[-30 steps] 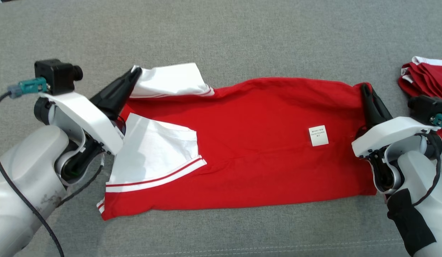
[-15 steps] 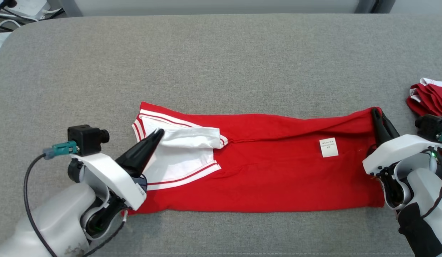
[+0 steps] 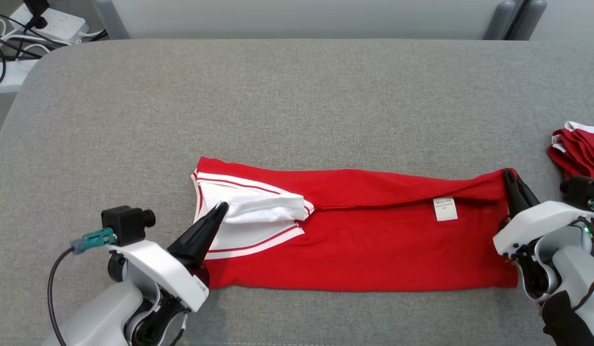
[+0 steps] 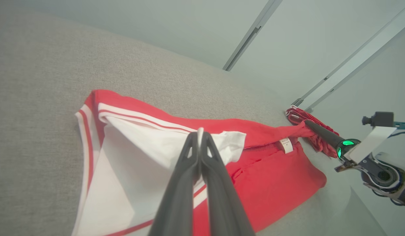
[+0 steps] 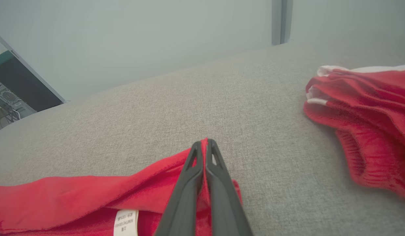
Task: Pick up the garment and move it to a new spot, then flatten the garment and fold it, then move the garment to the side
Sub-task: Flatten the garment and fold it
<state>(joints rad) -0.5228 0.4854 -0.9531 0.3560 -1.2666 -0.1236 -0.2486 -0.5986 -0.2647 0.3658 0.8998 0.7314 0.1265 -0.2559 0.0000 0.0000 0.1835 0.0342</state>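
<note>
Off the counter's [image 3: 297, 105] rounded corner, up at 10 o'clock in the head view, a white power strip [image 3: 52, 21] sits with dark cables plugged in. The left gripper [image 3: 223, 205] reaches in from 8 o'clock, its long dark fingers pointing toward 1 o'clock. Its jaws are pressed together with no gap, and the left wrist view shows a sliver of white cloth nipped at the very tip [image 4: 199, 132]. That cloth is the folded-over white sleeve [image 3: 263, 209], edged with red and white stripes.

The garment [image 3: 373, 240], a red T-shirt, lies as a long band across the counter's near half, running from 9 to 3 o'clock. Its upper edge is doubled over along the length, and a small white label [image 3: 444, 209] shows just below that fold near the right end.

The right gripper [image 3: 509, 172] comes in from 4 o'clock. Its jaws are closed on the shirt's upper right corner, with red fabric squeezed between the tips in the right wrist view [image 5: 205, 141]. Near it, at 3 o'clock, a heap of red-and-white clothing [image 3: 582, 149] rests at the counter's edge, apart from the shirt.
</note>
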